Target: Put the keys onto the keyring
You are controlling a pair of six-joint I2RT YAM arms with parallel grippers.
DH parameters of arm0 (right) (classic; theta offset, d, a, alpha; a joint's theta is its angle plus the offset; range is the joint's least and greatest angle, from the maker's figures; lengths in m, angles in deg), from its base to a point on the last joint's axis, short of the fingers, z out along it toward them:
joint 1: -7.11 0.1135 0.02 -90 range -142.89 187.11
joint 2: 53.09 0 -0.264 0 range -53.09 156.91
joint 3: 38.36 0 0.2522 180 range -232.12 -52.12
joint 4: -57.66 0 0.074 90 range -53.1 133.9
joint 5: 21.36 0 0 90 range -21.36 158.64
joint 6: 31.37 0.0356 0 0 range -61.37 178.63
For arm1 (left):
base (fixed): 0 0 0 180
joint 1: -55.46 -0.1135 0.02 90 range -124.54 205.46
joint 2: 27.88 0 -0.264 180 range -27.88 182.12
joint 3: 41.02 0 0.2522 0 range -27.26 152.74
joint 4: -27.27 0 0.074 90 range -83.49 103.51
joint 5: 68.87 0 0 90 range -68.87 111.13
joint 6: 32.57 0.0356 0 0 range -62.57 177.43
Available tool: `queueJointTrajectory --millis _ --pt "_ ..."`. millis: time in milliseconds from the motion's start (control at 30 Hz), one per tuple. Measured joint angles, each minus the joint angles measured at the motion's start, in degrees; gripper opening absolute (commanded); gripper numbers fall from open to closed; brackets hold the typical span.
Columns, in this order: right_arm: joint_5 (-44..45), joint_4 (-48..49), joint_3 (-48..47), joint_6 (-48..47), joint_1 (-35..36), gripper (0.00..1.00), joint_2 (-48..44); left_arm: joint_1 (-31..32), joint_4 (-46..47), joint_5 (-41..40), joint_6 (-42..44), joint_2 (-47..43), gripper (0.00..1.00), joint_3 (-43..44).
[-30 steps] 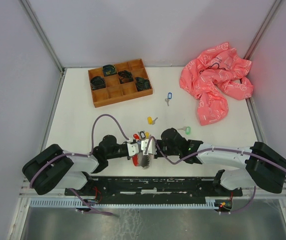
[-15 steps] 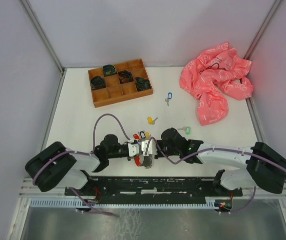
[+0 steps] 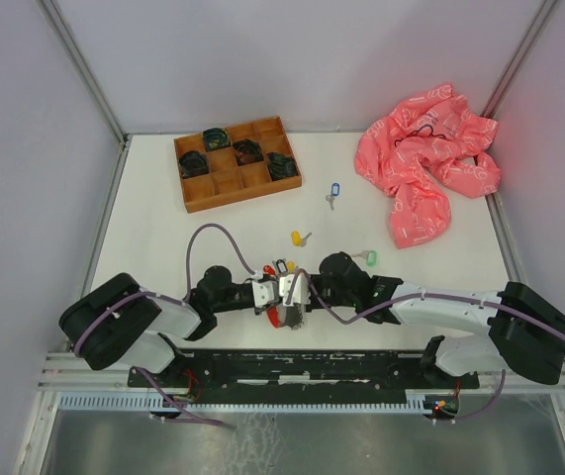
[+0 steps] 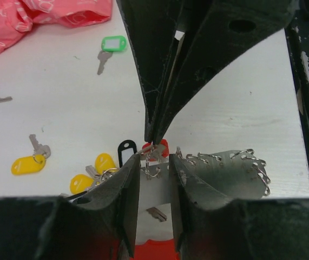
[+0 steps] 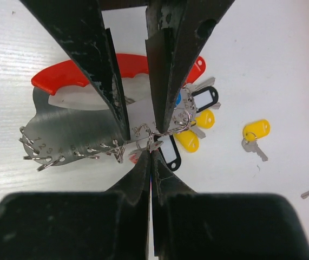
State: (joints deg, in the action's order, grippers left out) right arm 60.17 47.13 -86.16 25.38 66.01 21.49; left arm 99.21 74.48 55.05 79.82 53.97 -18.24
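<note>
Merely thin silvery keyring (image 5: 154, 142), red-tagged

Both arms lie folded low and reach inward, forearms almost level, wrists facing each other head-on at the centre. The left gripper (image 3: 268, 295) and the right gripper (image 3: 291, 291) meet tip to tip. Left jaws stand parted, a clear gap between the fingers (image 4: 116, 200). Right jaws are pressed tight together, tapering to a single point right at the left gripper's mouth.
</note>
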Motion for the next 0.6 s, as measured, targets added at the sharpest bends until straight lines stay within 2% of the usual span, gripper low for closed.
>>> queueJointTrajectory --millis 200,400,600 --pt "0.7 4.1 0.5 0.0 0.7 0.01 -0.6 0.0 5.6 -3.0 -2.7 0.1 0.36 -0.9" --pt "1.4 6.9 1.6 0.1 1.1 0.01 -1.9 -0.5 7.4 -5.3 -4.3 0.3 0.39 -2.0" --pt "1.7 8.2 3.1 0.7 0.2 0.01 -2.7 -1.3 12.8 -6.8 -7.5 3.7 0.40 -3.8"
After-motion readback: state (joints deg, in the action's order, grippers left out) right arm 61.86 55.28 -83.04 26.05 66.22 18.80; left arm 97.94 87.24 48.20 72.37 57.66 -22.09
